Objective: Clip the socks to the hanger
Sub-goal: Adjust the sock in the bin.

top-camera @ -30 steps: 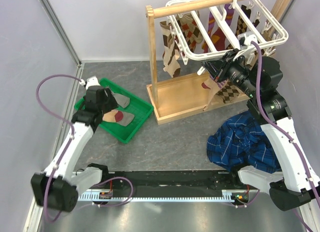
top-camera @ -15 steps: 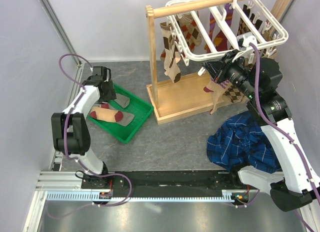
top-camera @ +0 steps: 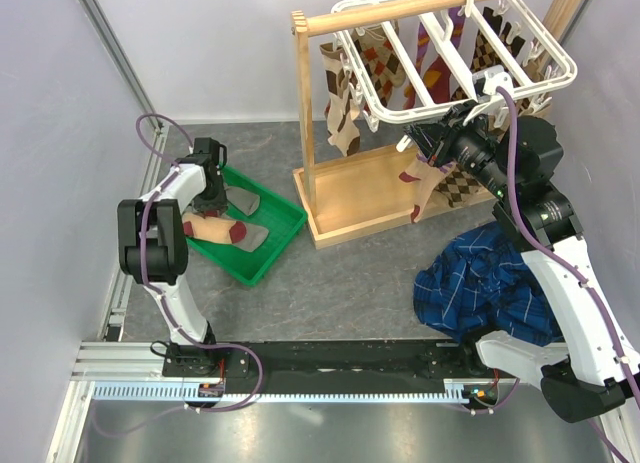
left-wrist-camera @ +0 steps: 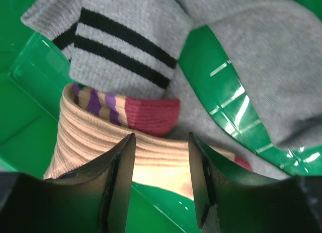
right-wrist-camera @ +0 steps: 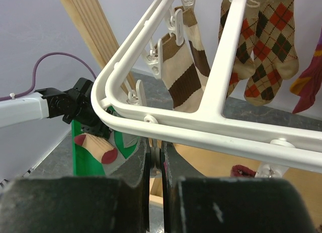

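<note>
The step in hand is judged to be the picking up of a sock from the green tray (top-camera: 278, 241) on the table (top-camera: 340, 283). The left tool (left-wrist-camera: 161, 142) is lowered into the tray with its jaws partly open, and the tan sock (left-wrist-camera: 95, 142) is straddled near its maroon cuff but is not yet pinched. A grey sock (left-wrist-camera: 126, 47) with dark stripes lies just beyond it, touching it.

The right tool (right-wrist-camera: 157, 160) is raised just under the near rail of the white hanger (right-wrist-camera: 166, 117), which hangs from the wooden stand (top-camera: 380, 13). Its jaws are closed. A second tan sock (top-camera: 419, 188) dangles right below it, but whether that sock is gripped or already clipped cannot be told.

For the next move, the left jaws would need to be closed on the tan sock alone, without the grey one being caught, and the sock lifted clear of the tray.

The gap between the left jaws and the fabric is shown only by the left wrist view; from above, that tool is visible but its gap is hard to judge. The free clips along the hanger's rail are shown best by the right wrist view, while the dangling sock is seen clearly only from above.
</note>
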